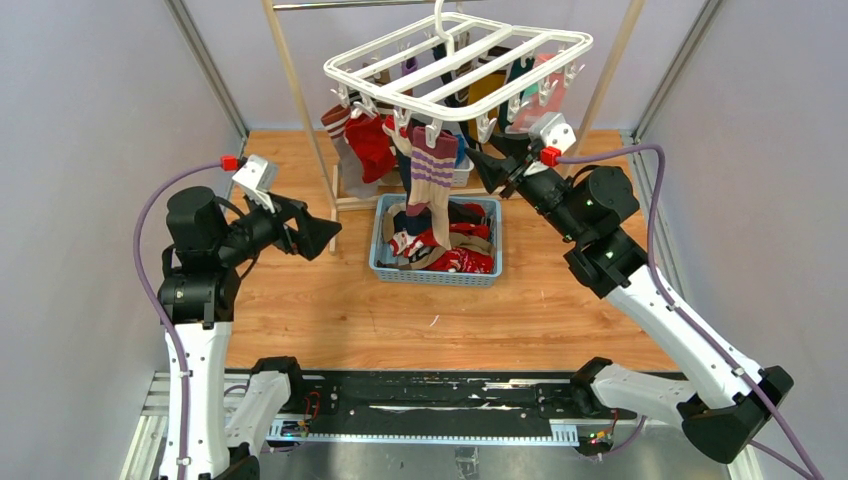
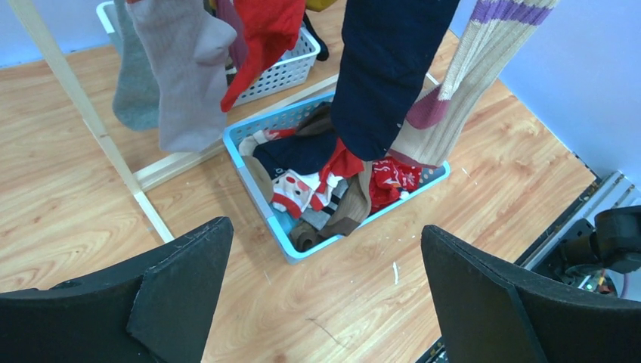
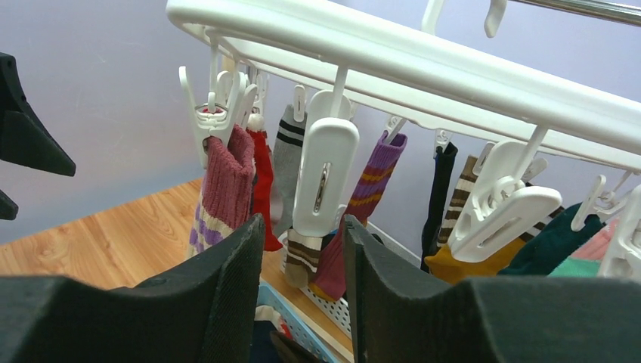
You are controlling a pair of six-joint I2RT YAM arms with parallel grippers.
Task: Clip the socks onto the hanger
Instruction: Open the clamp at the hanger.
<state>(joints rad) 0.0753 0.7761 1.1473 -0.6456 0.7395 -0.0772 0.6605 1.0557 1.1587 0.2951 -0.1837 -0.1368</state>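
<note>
The white hanger (image 1: 460,65) hangs at the top centre with several socks clipped under it, among them a tan purple-striped sock (image 1: 432,180) and a red sock (image 1: 372,145). More socks (image 1: 440,245) lie in the blue basket below. My left gripper (image 1: 320,235) is open and empty, left of the basket; in its wrist view (image 2: 325,227) it looks down on the basket. My right gripper (image 1: 478,160) is raised under the hanger's front right. In its wrist view (image 3: 304,219) the jaws are narrowly apart, with the lower end of an empty white clip (image 3: 323,178) at the fingertips.
The blue basket (image 1: 378,262) stands mid-table under the hanger. A white basket (image 2: 280,64) sits behind it. The wooden legs of the rail stand (image 1: 300,110) rise left and right of the hanger. Grey walls close both sides.
</note>
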